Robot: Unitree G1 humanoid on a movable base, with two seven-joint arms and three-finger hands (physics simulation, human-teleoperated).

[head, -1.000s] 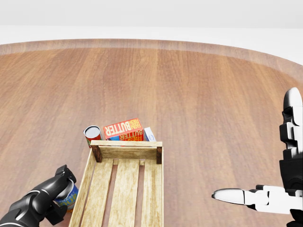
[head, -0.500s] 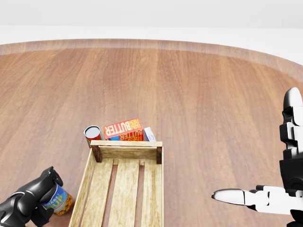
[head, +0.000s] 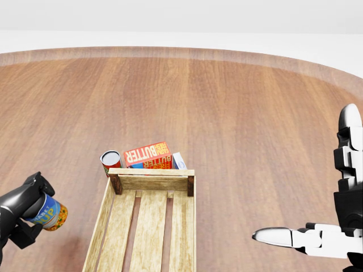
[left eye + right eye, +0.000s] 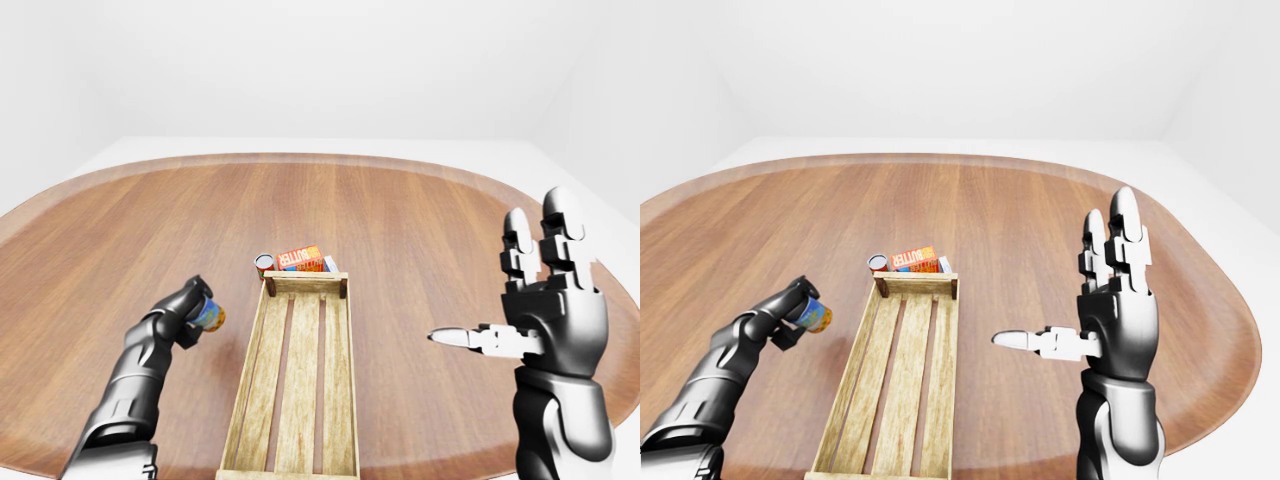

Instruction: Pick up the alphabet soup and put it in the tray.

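Observation:
The alphabet soup can (image 3: 51, 213), with a blue and orange label, is tilted in my left hand (image 3: 25, 214), whose dark fingers are closed round it. It is held above the wooden table, left of the tray; it also shows in the left-eye view (image 4: 210, 317). The slatted wooden tray (image 3: 150, 172) lies in the lower middle of the head view and holds nothing. My right hand (image 3: 317, 235) is open, fingers spread, to the right of the tray and holds nothing.
A red can (image 3: 110, 161), a red butter box (image 3: 147, 153) and a small white and blue carton (image 3: 179, 161) stand just above the tray's top end. The round table's edge (image 3: 317, 63) curves across the top of the head view.
My left hand has lifted the soup can and carried it left, away from the tray's left wall. The right hand and the tray have not moved.

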